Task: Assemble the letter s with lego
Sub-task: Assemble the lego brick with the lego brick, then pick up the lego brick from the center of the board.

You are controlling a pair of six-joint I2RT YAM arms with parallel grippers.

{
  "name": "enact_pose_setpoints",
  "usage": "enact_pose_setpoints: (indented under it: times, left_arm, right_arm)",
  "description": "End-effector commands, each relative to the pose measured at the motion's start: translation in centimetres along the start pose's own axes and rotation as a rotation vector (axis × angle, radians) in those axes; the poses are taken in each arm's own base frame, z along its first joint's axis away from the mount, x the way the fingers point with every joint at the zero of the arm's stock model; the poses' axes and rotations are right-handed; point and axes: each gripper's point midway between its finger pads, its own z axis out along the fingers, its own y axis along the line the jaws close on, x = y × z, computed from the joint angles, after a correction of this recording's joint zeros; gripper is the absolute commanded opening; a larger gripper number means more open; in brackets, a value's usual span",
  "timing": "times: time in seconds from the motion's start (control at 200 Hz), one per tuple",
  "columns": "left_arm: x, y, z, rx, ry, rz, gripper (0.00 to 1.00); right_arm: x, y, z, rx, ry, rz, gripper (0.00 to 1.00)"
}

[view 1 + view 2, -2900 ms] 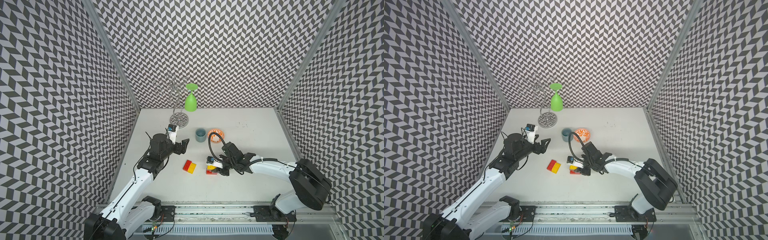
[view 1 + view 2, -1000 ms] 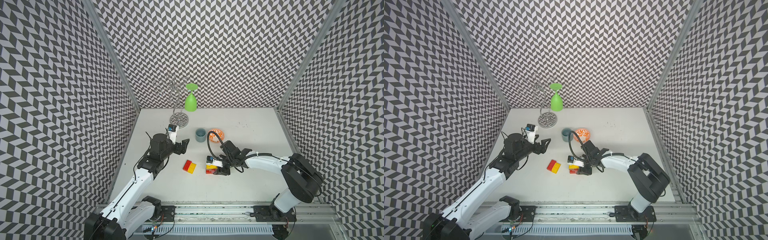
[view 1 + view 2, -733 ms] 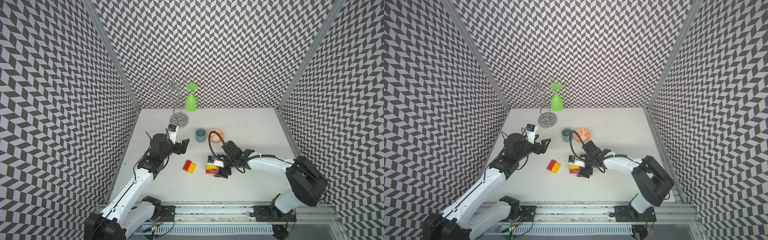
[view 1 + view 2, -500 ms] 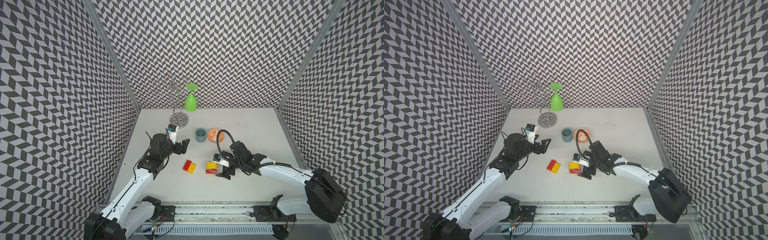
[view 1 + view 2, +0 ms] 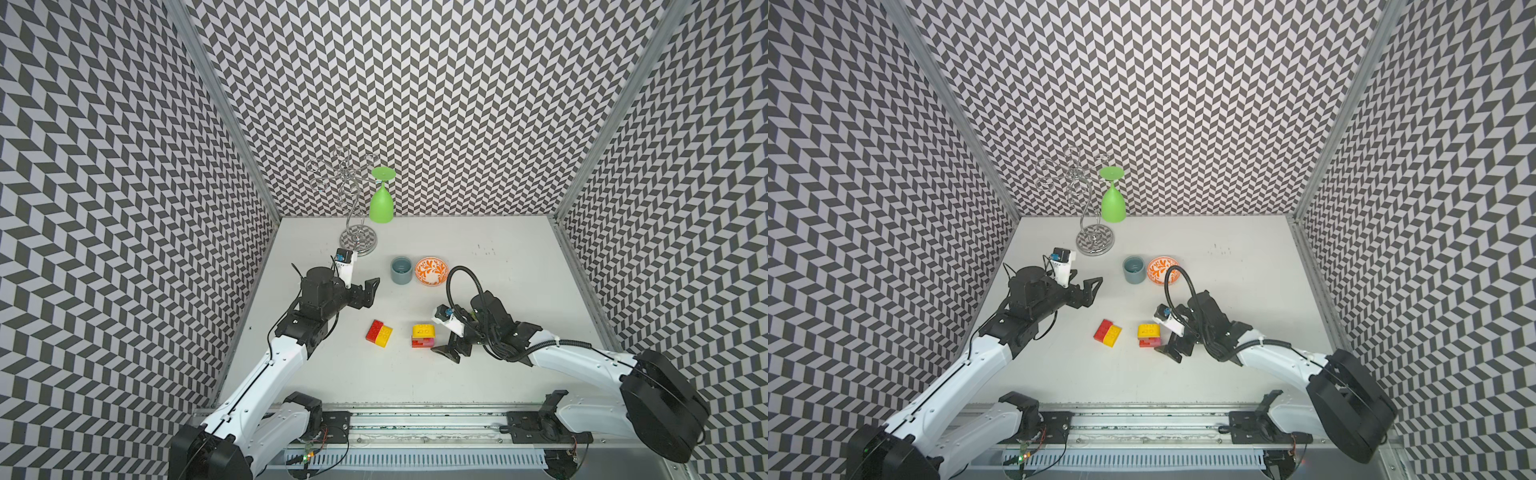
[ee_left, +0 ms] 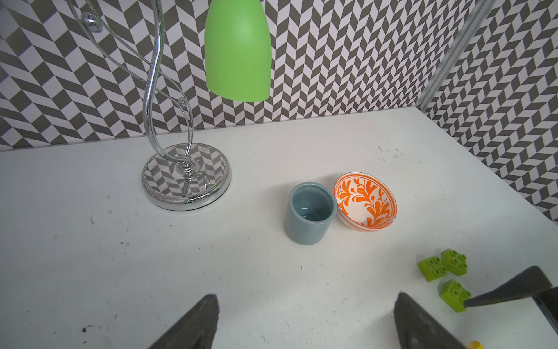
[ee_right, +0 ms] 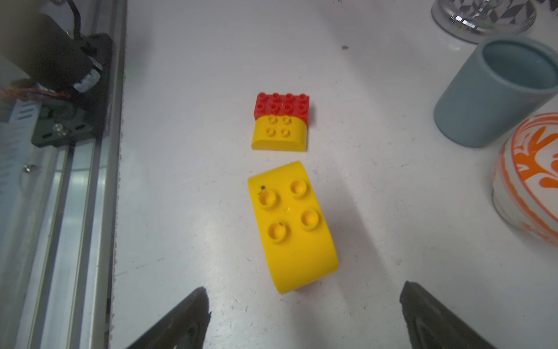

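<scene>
Both empty, fingers apart: left gripper (image 5: 369, 294), right gripper (image 5: 451, 344). We reckon the yellow-topped stack (image 5: 423, 332) at its nine o'clock light, rigid; pinch flat sides.

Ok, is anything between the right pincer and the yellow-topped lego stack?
Nothing visible. The right pincer stands open beside the yellow-topped stack, no object between them; the red-and-yellow pair lies on the stack's far side.
</scene>
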Motion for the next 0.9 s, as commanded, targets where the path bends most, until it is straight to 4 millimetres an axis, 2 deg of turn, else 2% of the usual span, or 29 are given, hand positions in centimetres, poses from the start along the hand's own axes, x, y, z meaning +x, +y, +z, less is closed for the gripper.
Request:
enact_pose_setpoints:
  times: [0.0, 0.205, 0.31, 0.446, 0.621, 0.866, 0.876, 0.896]
  left_arm:
    - [-1.3, 0.2, 0.0, -0.006, -0.033, -0.006, 0.92]
    - [-1.2, 0.2, 0.2, -0.003, -0.027, -0.014, 0.95]
    - [-1.1, 0.3, 0.3, -0.002, -0.027, -0.017, 0.95]
    - [-1.1, 0.3, 0.4, 0.003, -0.024, -0.023, 0.95]
    - [-1.0, 0.4, 0.5, 0.011, -0.022, -0.031, 0.95]
    - [-0.9, 0.5, 0.5, 0.017, -0.021, -0.033, 0.94]
    - [-0.9, 0.5, 0.5, 0.018, -0.024, -0.033, 0.94]
    - [-0.9, 0.4, 0.5, 0.023, -0.023, -0.032, 0.94]
  right_arm:
    - [-3.6, -0.6, -1.1, 0.041, -0.184, 0.027, 0.99]
    - [-3.5, 0.0, -1.0, 0.06, -0.293, 0.085, 0.99]
    - [-1.9, 0.3, -0.3, 0.06, -0.298, 0.105, 0.99]
    - [-1.4, 1.2, 0.1, 0.037, -0.336, 0.084, 0.99]
    - [0.7, 1.6, 1.8, 0.015, -0.291, 0.06, 0.99]
    - [1.7, 2.4, 3.1, -0.035, -0.297, 0.035, 0.97]
    - [2.7, 2.8, 3.0, -0.044, -0.278, 0.043, 0.97]
    - [3.1, 3.1, 3.1, -0.055, -0.274, 0.046, 0.97]
